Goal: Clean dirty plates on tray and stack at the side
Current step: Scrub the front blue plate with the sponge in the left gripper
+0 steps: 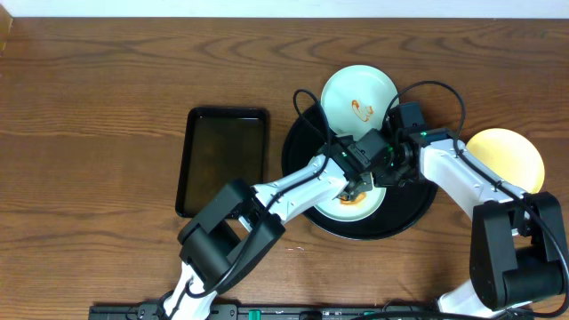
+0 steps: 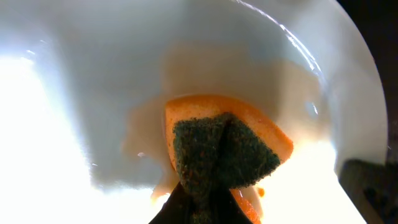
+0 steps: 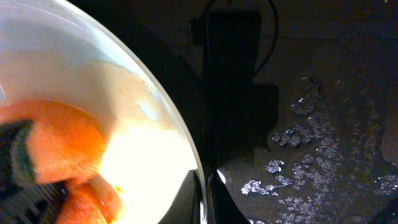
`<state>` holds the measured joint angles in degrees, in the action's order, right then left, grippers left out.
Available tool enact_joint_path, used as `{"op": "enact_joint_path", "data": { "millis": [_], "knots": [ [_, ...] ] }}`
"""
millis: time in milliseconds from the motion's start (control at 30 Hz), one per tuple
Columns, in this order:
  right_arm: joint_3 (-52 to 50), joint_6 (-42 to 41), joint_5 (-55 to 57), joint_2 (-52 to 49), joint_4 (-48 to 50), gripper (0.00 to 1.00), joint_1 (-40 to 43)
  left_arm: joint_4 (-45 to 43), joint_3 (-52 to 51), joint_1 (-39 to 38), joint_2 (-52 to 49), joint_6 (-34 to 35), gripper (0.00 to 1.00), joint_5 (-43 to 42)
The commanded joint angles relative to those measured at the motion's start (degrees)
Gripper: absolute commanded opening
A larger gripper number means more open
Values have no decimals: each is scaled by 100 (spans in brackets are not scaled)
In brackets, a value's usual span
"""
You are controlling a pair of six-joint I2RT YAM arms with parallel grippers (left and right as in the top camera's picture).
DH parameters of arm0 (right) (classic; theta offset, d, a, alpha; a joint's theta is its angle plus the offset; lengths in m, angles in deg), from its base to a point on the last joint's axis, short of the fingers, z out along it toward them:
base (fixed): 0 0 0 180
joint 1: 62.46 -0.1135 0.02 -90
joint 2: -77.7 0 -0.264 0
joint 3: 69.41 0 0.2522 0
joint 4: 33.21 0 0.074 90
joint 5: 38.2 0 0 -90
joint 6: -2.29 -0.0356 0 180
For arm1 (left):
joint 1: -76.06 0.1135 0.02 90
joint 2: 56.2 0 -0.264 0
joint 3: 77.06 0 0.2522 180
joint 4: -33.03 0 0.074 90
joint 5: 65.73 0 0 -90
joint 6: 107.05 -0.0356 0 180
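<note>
I note a rectangular tray at the left of the worktop. The left end effector is clamped on a sponge pressed onto the pale plate in the round tray. A sauce-marked plate sits at the round tray's far rim. The right end effector pinches the pale plate's rim. A yellow plate lies on the worktop to the right.

Orange, green-backed sponge; pale plate; black tray.

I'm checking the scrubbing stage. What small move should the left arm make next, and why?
Probably wipe the sponge across the tan sauce film on the plate: that film lies right beside the sponge, and the right tool seems to pinch the plate's rim steady.
</note>
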<state>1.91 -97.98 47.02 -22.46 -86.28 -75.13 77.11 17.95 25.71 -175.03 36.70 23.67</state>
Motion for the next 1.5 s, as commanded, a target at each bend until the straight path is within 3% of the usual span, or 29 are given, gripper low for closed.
{"op": "enact_joint_path", "data": {
  "millis": [0, 267, 433, 567, 900, 1167, 1467],
  "knots": [
    [7, -61, 177, -37, 2, 1, 28, 188, -153, 332, -105, -365, 8, 621],
    [7, -61, 179, -37, -13, 1, 28, 219, -153, 501, 640, -1025, 8, 538],
    [7, -61, 179, -37, -35, 1, 28, -83, -153, 463, 826, -1126, 8, -809],
    [7, -55, 179, -37, -48, 1, 37, -197, -170, 463, 748, -2437, 7, -2262],
    [7, -42, 195, -37, -79, 1, 37, -9, -660, 529, 745, -3644, 8, -2894],
    [7, -42, 195, -37, -101, 1, 37, -831, -1228, 529, 745, -3759, 8, -3469],
    [7, -42, 197, -37, -129, 1, 37, -1139, -1355, 529, 745, -3150, 7, -3143]
  ]
}}
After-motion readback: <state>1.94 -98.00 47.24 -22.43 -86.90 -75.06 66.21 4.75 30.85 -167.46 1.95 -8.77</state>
